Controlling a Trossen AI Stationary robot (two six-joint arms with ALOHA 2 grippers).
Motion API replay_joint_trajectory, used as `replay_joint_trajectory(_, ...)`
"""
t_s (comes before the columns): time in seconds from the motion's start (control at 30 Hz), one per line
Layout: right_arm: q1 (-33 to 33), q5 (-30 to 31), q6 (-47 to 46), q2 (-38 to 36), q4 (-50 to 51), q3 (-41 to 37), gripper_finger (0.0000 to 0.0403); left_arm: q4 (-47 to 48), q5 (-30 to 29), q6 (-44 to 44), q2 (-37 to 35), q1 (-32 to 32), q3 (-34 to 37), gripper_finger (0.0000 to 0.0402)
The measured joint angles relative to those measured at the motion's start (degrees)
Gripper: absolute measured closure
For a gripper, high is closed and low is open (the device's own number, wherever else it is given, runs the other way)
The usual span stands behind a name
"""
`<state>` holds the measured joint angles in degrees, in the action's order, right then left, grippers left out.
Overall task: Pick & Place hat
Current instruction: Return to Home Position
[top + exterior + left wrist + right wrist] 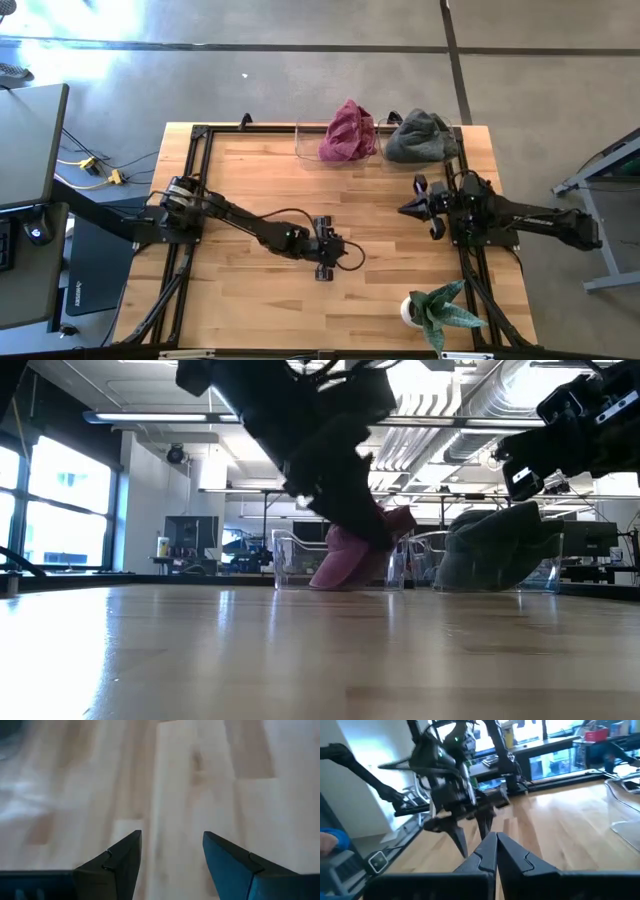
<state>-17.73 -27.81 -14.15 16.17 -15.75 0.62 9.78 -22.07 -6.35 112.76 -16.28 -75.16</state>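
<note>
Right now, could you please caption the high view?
Red cap and grey cap in clear bins; left tool open mid-table, right tool shut, both empty.

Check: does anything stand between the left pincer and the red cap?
Nothing visible does. Only table top lies between the open left pincer and the red cap, which already sits in the left bin.

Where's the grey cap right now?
High view: the grey cap sits in the right clear bin at the table's far edge, right of the red cap, beyond the right gripper.
</note>
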Motion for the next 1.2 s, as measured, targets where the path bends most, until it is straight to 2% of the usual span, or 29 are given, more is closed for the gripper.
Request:
replay_joint_trajectory(0.23, 10.1, 10.0, 3.5, -0.1, 1.5, 0.0, 0.0401, 3.8, -6.7, 1.4, -5.8, 1.8, 1.0, 0.0197)
replay_joint_trajectory(0.4, 18.9, 18.0, 8.7, -0.2, 3.7, 0.0, 0.0401, -0.8, -5.9, 2.0, -12.4, 3.6, 7.9, 0.0197)
replay_joint_trajectory(0.57, 23.0, 24.0, 11.8, -0.1, 6.7, -0.1, 0.0401, -9.6, -4.1, 1.6, -21.6, 6.7, 19.1, 0.0197)
replay_joint_trajectory(0.67, 23.0, 24.4, 12.9, -0.1, 6.2, -0.1, 0.0402, -11.6, -2.5, 1.3, -27.7, 8.7, 24.9, 0.0197)
replay_joint_trajectory(0.87, 20.5, 24.4, 15.6, -3.2, 4.3, -0.1, 0.0402, -13.3, -2.5, 0.3, -38.2, 12.1, 31.3, 0.0197)
replay_joint_trajectory(1.13, 13.6, 18.1, 14.3, -15.5, 13.0, -0.1, 0.0402, -14.3, -4.0, 0.5, -44.1, 12.3, 37.1, 0.0197)
replay_joint_trajectory(1.2, 12.6, 16.4, 14.4, -16.0, 13.0, 0.0, 0.0401, -13.9, -4.0, 0.7, -45.6, 12.7, 38.7, 0.0197)
